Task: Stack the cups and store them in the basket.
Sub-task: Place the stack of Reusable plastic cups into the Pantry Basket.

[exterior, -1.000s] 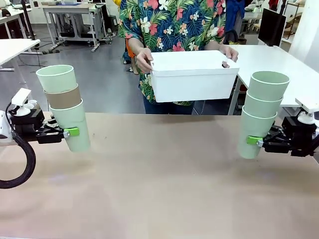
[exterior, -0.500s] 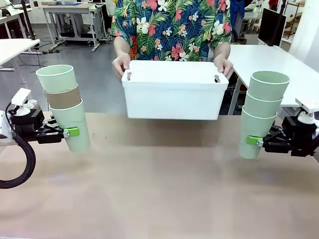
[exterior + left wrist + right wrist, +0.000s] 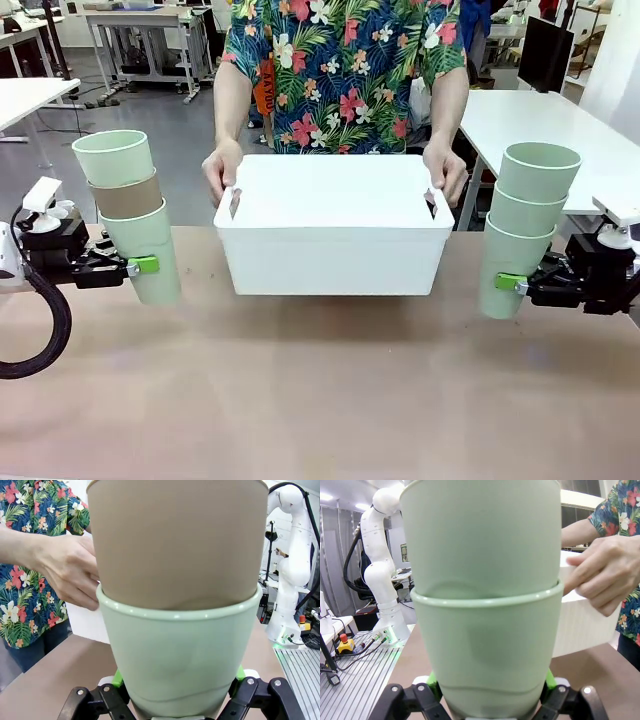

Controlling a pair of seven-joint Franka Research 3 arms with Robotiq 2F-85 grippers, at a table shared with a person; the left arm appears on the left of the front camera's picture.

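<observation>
Two stacks of three nested cups flank the basket, a white rectangular plastic bin with slot handles at its short ends, above the middle of the matte tan worktop. A person's hands grip both ends; whether it touches the worktop I cannot tell. Left of the basket, the left pincer is closed on the lowest cup of the tilted left stack: mint, brown, mint, all tapered and matte. Right of the basket, the right pincer clamps the lowest cup of the all-mint right stack, green pads pressed to its rounded wall. Both stacks are apart from the basket.
</observation>
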